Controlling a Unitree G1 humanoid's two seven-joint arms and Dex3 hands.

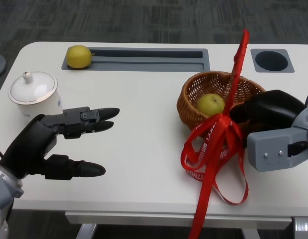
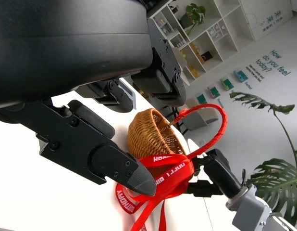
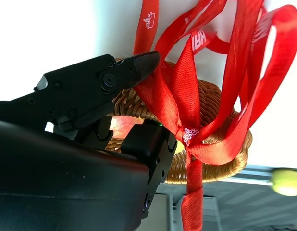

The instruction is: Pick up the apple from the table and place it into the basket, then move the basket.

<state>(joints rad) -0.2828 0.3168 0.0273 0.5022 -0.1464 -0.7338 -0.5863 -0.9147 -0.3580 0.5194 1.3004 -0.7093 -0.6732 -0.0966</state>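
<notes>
A yellow-green apple (image 1: 210,104) lies inside the wicker basket (image 1: 204,82) at the right of the table. A red ribbon (image 1: 219,139) is tied to the basket's red handle and trails toward the front edge. My right hand (image 1: 271,112) is at the basket's right side and has its fingers open around the rim. In the right wrist view its fingers (image 3: 105,82) lie on both sides of the basket wall (image 3: 216,144), beside the ribbon (image 3: 196,96). My left hand (image 1: 54,142) hovers open over the table's left, well apart from the basket (image 2: 148,134).
A white lidded pot (image 1: 34,92) stands at the far left, just behind my left hand. A yellow fruit (image 1: 79,56) rests in the grey groove (image 1: 144,59) along the back. A round hole (image 1: 272,59) sits at the back right.
</notes>
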